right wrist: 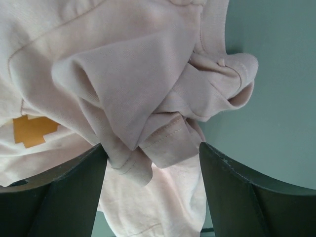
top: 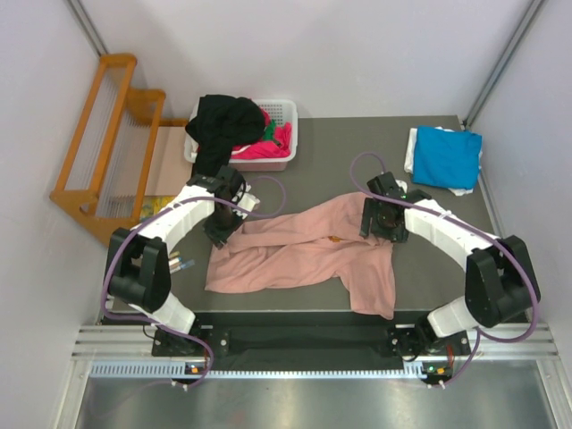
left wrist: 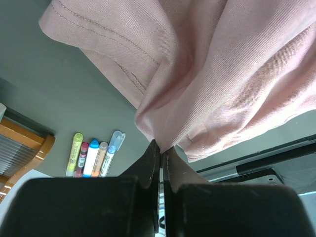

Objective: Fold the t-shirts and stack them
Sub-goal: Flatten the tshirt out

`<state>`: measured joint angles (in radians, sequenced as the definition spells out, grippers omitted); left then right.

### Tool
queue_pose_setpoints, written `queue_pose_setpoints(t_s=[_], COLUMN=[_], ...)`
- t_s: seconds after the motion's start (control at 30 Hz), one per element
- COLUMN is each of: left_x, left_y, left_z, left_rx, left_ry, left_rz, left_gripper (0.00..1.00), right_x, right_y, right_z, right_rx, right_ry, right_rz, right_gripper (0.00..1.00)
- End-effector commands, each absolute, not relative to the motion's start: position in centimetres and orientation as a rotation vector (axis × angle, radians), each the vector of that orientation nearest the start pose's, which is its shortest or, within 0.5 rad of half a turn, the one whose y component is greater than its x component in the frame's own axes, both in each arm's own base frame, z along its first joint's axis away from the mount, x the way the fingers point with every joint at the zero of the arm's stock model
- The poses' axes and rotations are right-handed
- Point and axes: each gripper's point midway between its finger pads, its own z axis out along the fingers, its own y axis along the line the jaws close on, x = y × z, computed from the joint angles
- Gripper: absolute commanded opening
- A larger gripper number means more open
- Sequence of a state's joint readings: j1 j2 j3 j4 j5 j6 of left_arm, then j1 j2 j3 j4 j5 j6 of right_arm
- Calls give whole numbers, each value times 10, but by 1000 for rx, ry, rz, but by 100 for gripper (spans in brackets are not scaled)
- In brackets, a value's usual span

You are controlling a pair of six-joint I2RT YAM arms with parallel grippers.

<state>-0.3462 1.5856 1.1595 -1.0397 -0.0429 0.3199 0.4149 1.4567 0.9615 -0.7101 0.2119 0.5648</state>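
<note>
1. Tight together, the jaws of the left gripper (left wrist: 161,152) pinch a fold of the pink shirt (left wrist: 222,74).
2. On the right gripper (right wrist: 151,154) they stand wide apart, bunched cloth loose between them.
3. The shirt lies crumpled lengthwise across the table (top: 357,152), one arm at each end; its near-right corner droops over the edge, closest to the right arm.

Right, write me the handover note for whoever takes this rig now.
Left end effector: shut on the pink t-shirt.
Right end effector: open, astride a bunched fold of it.
That shirt lies crumpled mid-table, unfolded.
Done: the blue t-shirt folded at the far right.
Left: fold and stack the pink one, then the black t-shirt and others in the white basket.
</note>
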Motion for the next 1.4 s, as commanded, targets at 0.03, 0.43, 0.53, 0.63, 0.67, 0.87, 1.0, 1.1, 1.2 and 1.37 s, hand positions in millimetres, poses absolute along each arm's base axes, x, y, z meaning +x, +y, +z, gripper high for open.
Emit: queue_pose_setpoints(t_s=[0.03,0.43,0.53,0.63,0.67,0.87,1.0,1.1,1.2,1.37], left_x=[256,250,248,247,246,247,248,247,248,248], left_y=[-70,-69,-68,-68,-68,-66,-67,-66,-67,-67], left_z=[91,81,79,78,78,78,77,76,77,78], left_rx=[975,979,984,987,988,993,990,992,988,990], left_ry=[2820,2843,2851,2852,2853,2855,2855,2860,2856,2855], left_rz=[59,53,56,51,51,66,65,68,65,65], left_gripper=[0,0,0,0,0,0,0,0,0,0], right_x=[292,313,322,329,332,334,331,331,331,333], right_y=[108,105,100,91,90,83,87,88,90,94], right_z=[74,82,83,88,89,93,87,86,84,82], right_rx=[282,242,246,290,299,345,350,358,359,364], right_ry=[2650,2611,2603,2586,2580,2566,2581,2578,2584,2589], right_rz=[21,-36,-63,-68,-62,-41,-11,2,16,43], right_gripper=[74,69,69,69,69,68,62,51,46,46])
